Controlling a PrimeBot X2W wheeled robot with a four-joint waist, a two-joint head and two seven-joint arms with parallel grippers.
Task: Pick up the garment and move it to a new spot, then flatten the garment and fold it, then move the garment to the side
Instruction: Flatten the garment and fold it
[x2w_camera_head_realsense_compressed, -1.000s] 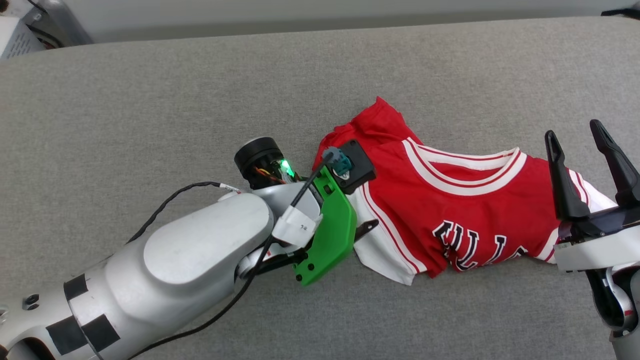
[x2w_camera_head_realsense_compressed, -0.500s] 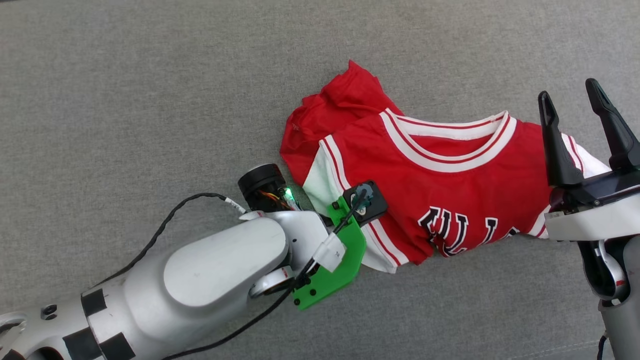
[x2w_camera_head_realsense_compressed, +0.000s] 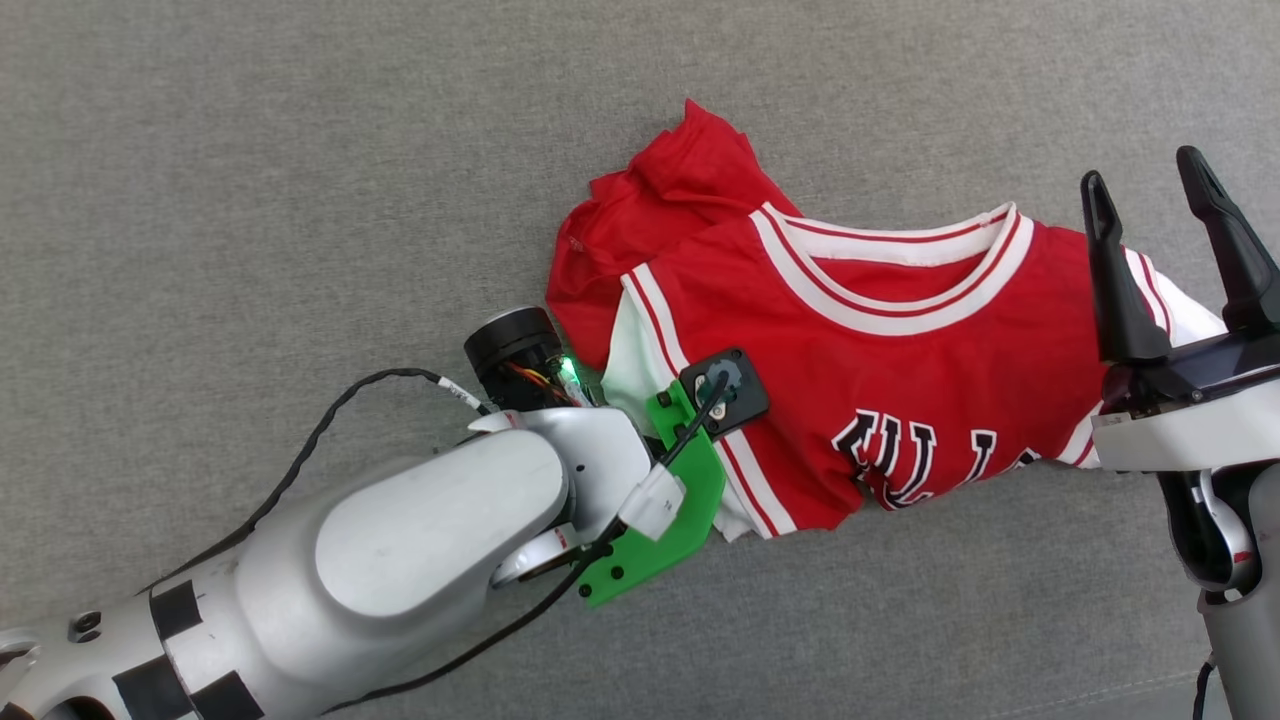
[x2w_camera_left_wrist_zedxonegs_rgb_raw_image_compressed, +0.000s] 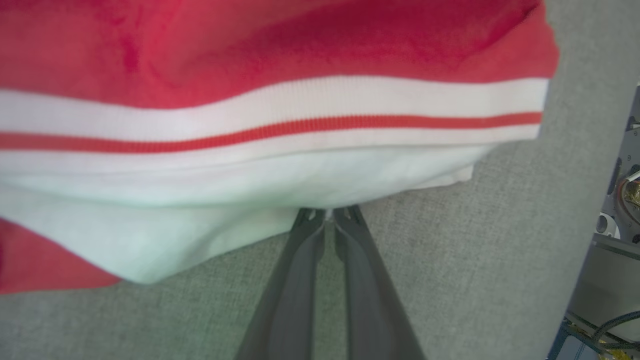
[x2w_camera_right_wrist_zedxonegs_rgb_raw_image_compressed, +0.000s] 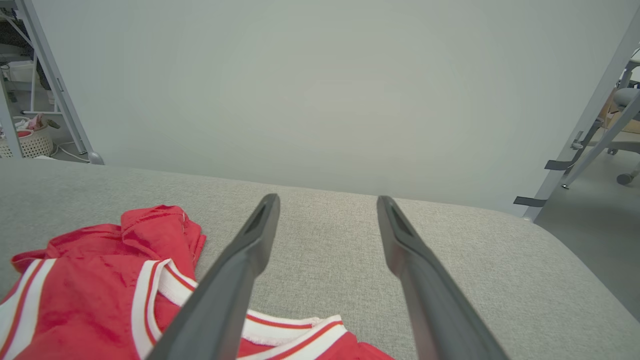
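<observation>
The garment (x2w_camera_head_realsense_compressed: 850, 350) lies crumpled on the grey padded surface, a red jersey with a striped collar, white sleeves and black letters. Its left white sleeve passes under my left wrist (x2w_camera_head_realsense_compressed: 650, 490). In the left wrist view my left gripper (x2w_camera_left_wrist_zedxonegs_rgb_raw_image_compressed: 328, 216) is shut, its tips pinching the edge of the white sleeve of the garment (x2w_camera_left_wrist_zedxonegs_rgb_raw_image_compressed: 250, 50). My right gripper (x2w_camera_head_realsense_compressed: 1140, 170) stands open over the garment's right shoulder, touching nothing. From the right wrist, the right gripper (x2w_camera_right_wrist_zedxonegs_rgb_raw_image_compressed: 327, 200) hovers above the collar of the garment (x2w_camera_right_wrist_zedxonegs_rgb_raw_image_compressed: 90, 280), fingers spread.
The grey surface (x2w_camera_head_realsense_compressed: 300, 150) stretches wide around the jersey. Beyond its far edge (x2w_camera_right_wrist_zedxonegs_rgb_raw_image_compressed: 325, 192) stands a pale wall. A metal frame leg and a white basket (x2w_camera_right_wrist_zedxonegs_rgb_raw_image_compressed: 30, 142) are at the far left, a chair (x2w_camera_right_wrist_zedxonegs_rgb_raw_image_compressed: 625, 105) at the far right.
The head camera has tilted down, shifting the whole picture. My left wrist has slid toward the sleeve's lower hem and its jaws have closed on the white sleeve. The right gripper stays open.
</observation>
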